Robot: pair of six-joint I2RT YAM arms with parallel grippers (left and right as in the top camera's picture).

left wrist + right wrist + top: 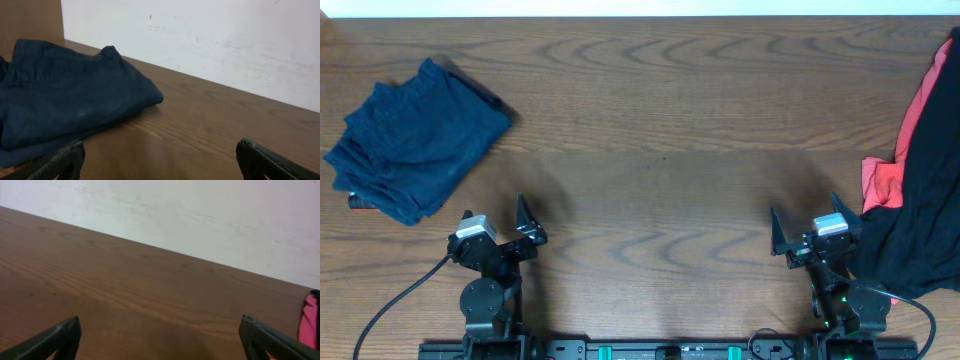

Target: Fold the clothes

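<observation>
Plainly, both pincers were held wide open and empty over the near part of the wooden surface [660,130]: the left pincer [498,222] at near left, the right pincer [808,226] at near right. The navy-blue garments [415,150] were heaped at far left. The black garment [920,220] was draped at the right edge, just beside the right pincer, with the coral-red garment [883,182] partly covered by it.

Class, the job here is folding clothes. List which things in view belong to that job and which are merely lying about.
Belong to the job:
navy-blue garments
black garment
coral-red garment
left gripper and right gripper, fingers apart, holding nothing

Just there:
wooden table
white wall
</observation>
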